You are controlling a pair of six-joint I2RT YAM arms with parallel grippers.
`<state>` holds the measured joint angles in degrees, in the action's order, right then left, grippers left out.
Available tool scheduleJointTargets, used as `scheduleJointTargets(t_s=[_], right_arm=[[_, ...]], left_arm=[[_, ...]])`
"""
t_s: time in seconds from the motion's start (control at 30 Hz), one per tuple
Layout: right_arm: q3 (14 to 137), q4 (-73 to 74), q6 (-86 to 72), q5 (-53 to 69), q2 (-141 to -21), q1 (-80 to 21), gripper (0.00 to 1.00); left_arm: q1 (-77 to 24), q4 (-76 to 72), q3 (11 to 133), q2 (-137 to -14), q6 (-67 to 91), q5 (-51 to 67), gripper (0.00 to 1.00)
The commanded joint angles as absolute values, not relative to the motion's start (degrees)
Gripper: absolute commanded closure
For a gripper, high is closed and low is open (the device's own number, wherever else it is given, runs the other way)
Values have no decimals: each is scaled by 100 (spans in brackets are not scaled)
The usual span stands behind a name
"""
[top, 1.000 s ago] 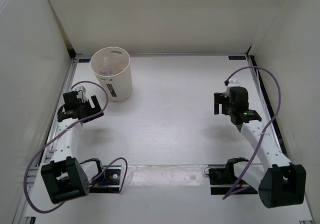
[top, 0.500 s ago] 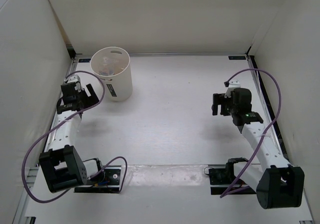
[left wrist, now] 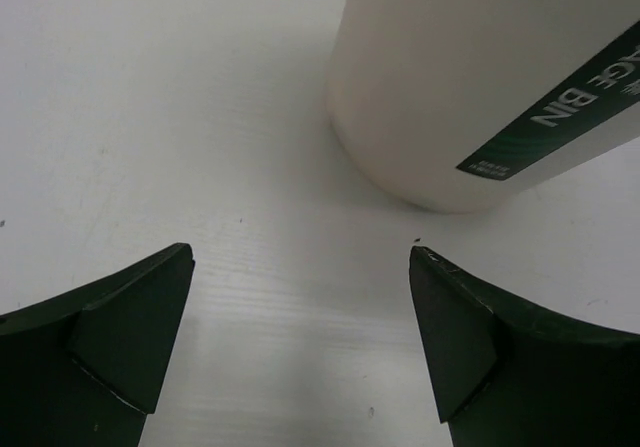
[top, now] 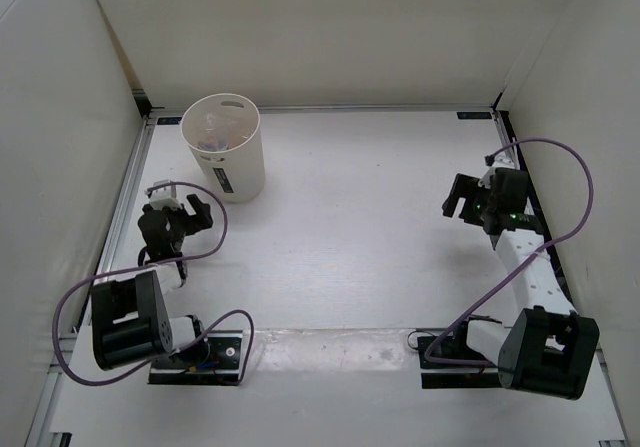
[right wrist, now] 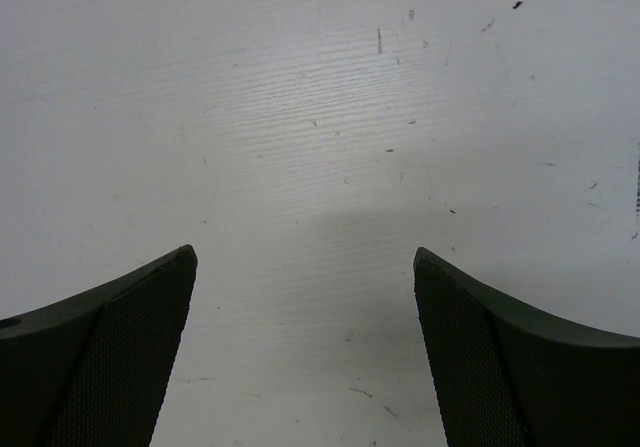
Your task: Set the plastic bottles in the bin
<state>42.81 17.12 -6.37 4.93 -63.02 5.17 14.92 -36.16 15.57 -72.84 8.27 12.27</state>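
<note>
You have the bin (top: pixel 238 172) standing upright at the far left corner of the bench, and the plastic bottles (top: pixel 213 137) show inside it, too jumbled to count. Your left gripper (top: pixel 198 214) sits by the left edge, just nearer you than the bin, jaws spread wide and holding nothing. Your right gripper (top: pixel 452 199) hangs by the right edge, likewise wide and empty.

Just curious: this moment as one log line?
bottles: in bin | left pincer: open, empty | right pincer: open, empty
</note>
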Motion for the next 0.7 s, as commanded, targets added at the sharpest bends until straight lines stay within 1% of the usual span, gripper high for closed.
scheduleJointTargets(t_s=[0.0, 0.1, 0.2, 0.4, 0.53, 0.67], right_arm=[[4553, 1741, -1168, 634, -6390, 703, 10], [4447, 1626, -1992, 37, -6381, 694, 10], [4368, 1442, -2433, -465, -6416, 712, 10], [4254, 1292, -2909, -423, -6495, 896, 10], [4245, 1274, -2638, 121, -6565, 975, 10], [4306, 1327, -2523, 228, -6635, 976, 10]], left_arm=[[1538, -5123, 1485, -7418, 642, 1845, 0], [1538, -5090, 1696, -7681, 387, 2660, 0], [1538, -4800, 1906, -7761, 229, 2909, 0], [1538, -4764, 1899, -7743, 220, 2909, 0], [1538, -4711, 1907, -7708, 211, 2909, 0], [1547, -4693, 1916, -7725, 202, 2909, 0]])
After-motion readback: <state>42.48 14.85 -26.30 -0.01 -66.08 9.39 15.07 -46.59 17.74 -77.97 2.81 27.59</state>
